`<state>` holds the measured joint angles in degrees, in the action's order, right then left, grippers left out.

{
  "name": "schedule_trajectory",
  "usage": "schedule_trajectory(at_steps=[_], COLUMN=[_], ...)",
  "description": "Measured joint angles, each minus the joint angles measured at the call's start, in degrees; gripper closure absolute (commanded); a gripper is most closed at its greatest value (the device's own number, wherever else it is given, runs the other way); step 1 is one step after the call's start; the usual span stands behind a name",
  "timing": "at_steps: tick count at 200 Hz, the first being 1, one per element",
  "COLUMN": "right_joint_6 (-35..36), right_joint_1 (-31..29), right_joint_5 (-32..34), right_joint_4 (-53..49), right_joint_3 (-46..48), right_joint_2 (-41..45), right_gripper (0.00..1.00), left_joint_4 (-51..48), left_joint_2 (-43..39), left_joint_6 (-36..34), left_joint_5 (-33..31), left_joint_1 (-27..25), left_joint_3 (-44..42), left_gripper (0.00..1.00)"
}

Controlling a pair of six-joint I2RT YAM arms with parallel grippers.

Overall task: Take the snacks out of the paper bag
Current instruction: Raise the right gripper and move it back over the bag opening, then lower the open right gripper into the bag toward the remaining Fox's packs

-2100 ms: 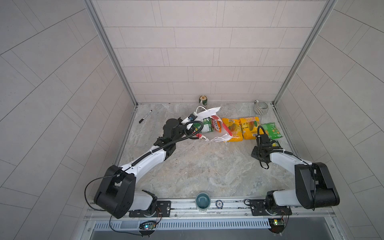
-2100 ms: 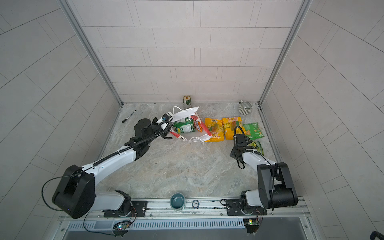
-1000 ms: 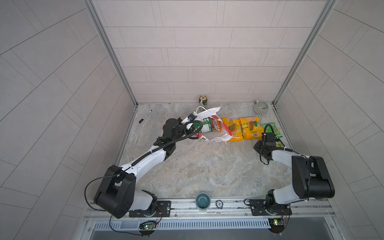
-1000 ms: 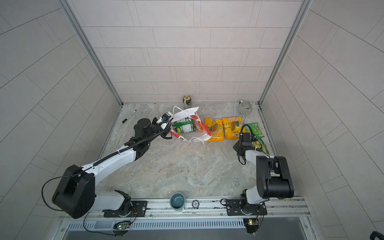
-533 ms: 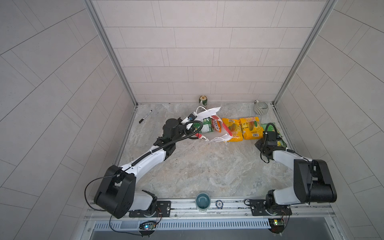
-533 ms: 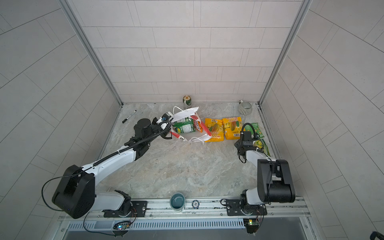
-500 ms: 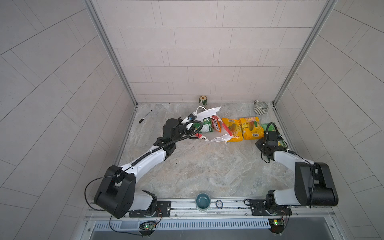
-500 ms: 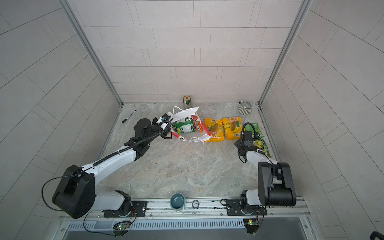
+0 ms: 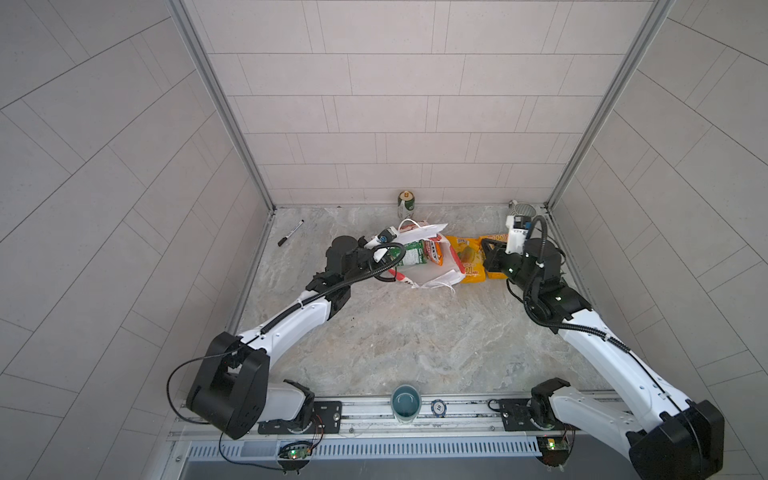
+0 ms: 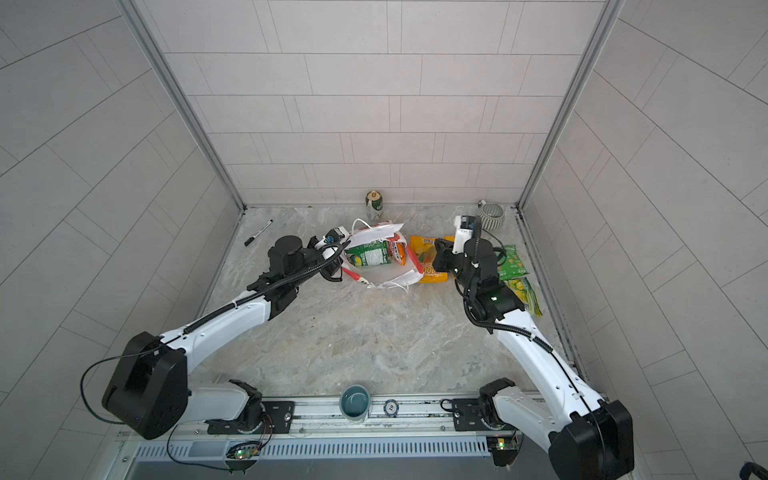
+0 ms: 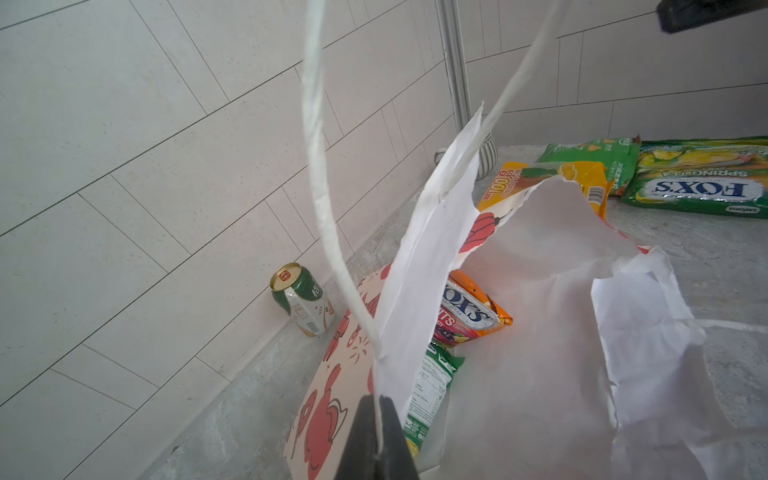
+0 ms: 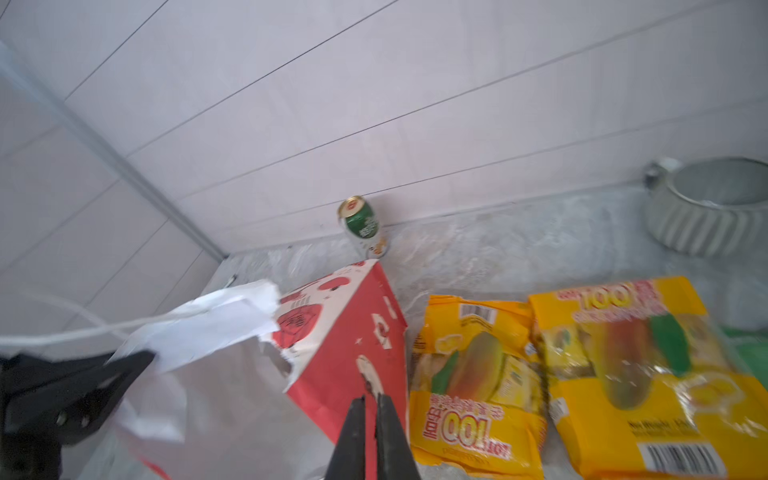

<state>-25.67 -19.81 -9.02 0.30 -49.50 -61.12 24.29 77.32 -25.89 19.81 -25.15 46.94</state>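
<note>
On the right of the bench (image 10: pixel 353 332) a yellow-green packet (image 11: pixel 702 189) and a green packet (image 11: pixel 590 160) lie out, with two yellow packets (image 12: pixel 478 374) side by side to their left, touching the bag (image 12: pixel 345 324). The right tool (image 12: pixel 372 401), pressed together on nothing, hangs by the bag's red side, and the left tool (image 11: pixel 377 432) pinches the cord handle (image 11: pixel 320 187), lifting the torn mouth. A second green packet (image 10: pixel 368 254) and a red-orange packet (image 11: pixel 465 311) lie inside, so I judge four out, two left.

paper bag (image 9: pixel 428 276): open (lying down) | yellow packet (image 9: pixel 467 258): just beside
</note>
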Motion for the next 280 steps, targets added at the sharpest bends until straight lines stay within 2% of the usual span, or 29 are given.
schedule_trajectory(at_steps=[25,58,127,162,238,280], right_joint_6=[5.0,8.2,9.0,8.7,6.7,5.1], right_joint_1=[-5.8,-10.4,-14.6,-15.2,-15.9,-15.9], right_joint_5=[-1.0,-0.1,7.1,9.4,11.7,15.2], right_joint_4=[0.3,3.3,22.6,27.1,34.8,36.9], right_joint_3=[-2.4,-2.3,6.2,7.7,3.9,2.1], right_joint_2=[-6.9,-13.4,-22.1,-28.0,-39.6,-40.7], right_gripper=[0.97,0.98,0.98,0.98,0.84,0.72], left_joint_4=[-1.8,-3.6,-5.2,-5.6,-7.3,-7.9], left_joint_2=[0.0,0.0,0.0,0.0,0.2,0.5], left_joint_6=[-0.1,-0.1,0.1,0.4,0.4,-0.7], left_joint_5=[2.0,4.1,4.5,4.6,6.2,8.8], left_joint_1=[0.0,0.0,-0.4,-0.5,-0.9,-1.1], left_joint_3=[0.9,1.7,2.5,2.7,2.7,2.7], left_gripper=[1.00,1.00,1.00,1.00,1.00,1.00])
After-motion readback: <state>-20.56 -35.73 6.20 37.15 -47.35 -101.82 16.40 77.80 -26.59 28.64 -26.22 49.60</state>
